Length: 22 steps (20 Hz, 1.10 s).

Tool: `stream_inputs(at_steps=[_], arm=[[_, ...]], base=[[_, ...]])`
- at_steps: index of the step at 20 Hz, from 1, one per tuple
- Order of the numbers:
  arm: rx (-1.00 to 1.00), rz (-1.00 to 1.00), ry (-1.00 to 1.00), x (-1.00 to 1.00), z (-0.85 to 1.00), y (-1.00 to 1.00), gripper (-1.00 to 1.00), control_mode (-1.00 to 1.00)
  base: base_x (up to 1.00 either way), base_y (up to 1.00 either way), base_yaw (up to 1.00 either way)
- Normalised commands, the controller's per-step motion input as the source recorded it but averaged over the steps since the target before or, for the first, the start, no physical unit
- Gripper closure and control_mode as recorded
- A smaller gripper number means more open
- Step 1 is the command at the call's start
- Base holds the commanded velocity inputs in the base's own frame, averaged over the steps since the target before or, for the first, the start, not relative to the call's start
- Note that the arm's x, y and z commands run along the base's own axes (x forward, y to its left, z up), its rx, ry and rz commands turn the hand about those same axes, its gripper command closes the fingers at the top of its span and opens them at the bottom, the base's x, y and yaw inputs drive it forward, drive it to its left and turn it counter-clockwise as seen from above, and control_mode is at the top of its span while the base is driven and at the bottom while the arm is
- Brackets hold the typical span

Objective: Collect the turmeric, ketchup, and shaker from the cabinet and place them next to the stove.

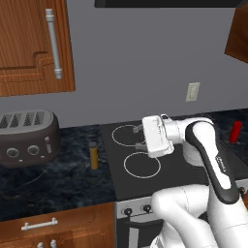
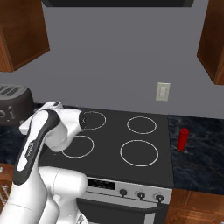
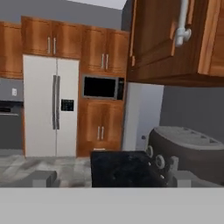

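From left to right we have the closed cabinet (image 1: 29,46) with its grey bar handle (image 1: 53,43), the toaster (image 1: 28,138) below it, a yellow bottle (image 1: 93,155) that we take for the turmeric standing on the table (image 1: 53,179) just beside the stove (image 1: 145,179), and the ketchup (image 1: 236,131) on the table at the stove's far side. Our fingers (image 1: 139,137) hang open and empty over the burners, pointing left. We judge the shaker remains: we should raise them level with the handle and close around it squarely before pulling.
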Motion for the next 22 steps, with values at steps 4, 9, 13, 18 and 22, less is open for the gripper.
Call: stream_inputs(at_steps=[4, 9, 13, 18, 22], arm=[[-0.09, -0.28, 0.28, -0.62, 0.15, -0.26, -1.00, -1.00], [-0.09, -0.30, 0.28, -0.60, 0.06, -0.21, -1.00, -1.00], [-0.10, -0.32, 0.25, -0.64, 0.00, -0.11, -1.00, -1.00], [-0.12, -0.31, 0.14, -0.69, -0.22, 0.00, -1.00, -1.00], [-0.03, -0.17, 0.04, -0.48, -0.38, 0.01, -1.00, -1.00]], base=[[0.00, 0.00, 0.00], [0.00, 0.00, 0.00], [0.00, 0.00, 0.00], [0.00, 0.00, 0.00], [0.00, 0.00, 0.00]])
